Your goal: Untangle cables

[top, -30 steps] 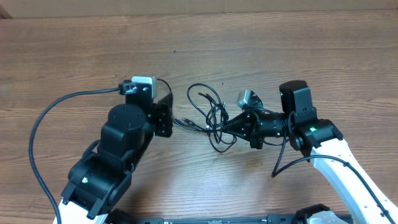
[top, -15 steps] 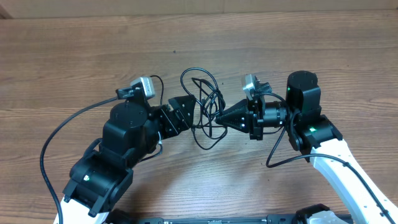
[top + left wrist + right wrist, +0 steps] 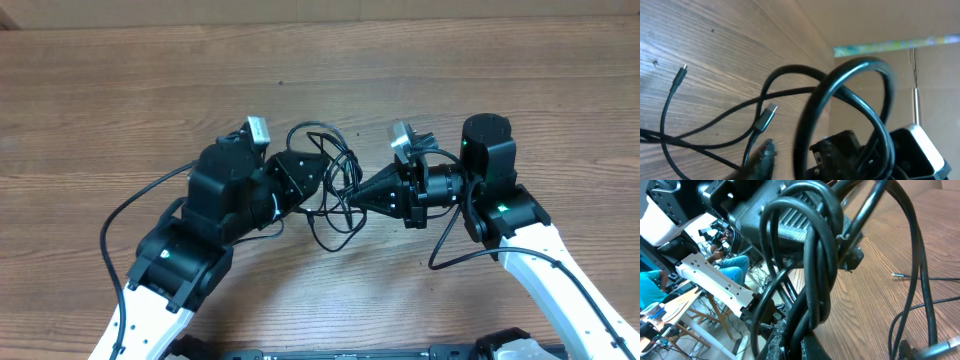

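Overhead: cables (image 3: 337, 188) tangled mid-table (image 3: 120, 90), well off all edges, between both grippers. Right gripper (image 3: 358, 195) pinched closed on bundle. Left gripper (image 3: 318, 175) at tangle, fingers partly open. Cords likely light, limp, slippery; firmest hold probably just behind plug (image 3: 767, 116).

Inspection of my three views: no text, label, brand, number or sign can be read on anything
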Controlling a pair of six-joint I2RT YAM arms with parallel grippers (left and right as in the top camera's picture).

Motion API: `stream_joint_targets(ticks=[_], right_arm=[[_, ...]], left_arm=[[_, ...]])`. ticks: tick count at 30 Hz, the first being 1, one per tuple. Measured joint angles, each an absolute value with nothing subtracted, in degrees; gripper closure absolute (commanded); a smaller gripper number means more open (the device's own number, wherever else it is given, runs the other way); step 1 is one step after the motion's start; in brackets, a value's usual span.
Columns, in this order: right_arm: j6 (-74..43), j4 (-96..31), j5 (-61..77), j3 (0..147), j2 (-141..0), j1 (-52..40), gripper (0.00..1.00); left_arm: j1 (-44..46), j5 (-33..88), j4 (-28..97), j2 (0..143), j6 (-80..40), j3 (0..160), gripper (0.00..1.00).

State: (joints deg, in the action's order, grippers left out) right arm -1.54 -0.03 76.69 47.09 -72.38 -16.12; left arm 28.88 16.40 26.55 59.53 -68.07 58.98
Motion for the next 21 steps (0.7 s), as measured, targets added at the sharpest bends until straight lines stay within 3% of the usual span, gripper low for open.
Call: stream_joint_targets(ticks=[13,21], right_arm=[[-1.5,-0.3,75.22,47.09,-72.38,-16.16,0.96],[1.23,-8.93,72.42,47.09,-72.38,-16.16,0.96]], left_arm=[[28.45,18.46,26.11,59.64,-67.31,58.98,0.96],[21.45,19.99,26.81,58.08,-65.84,58.98,0.96]])
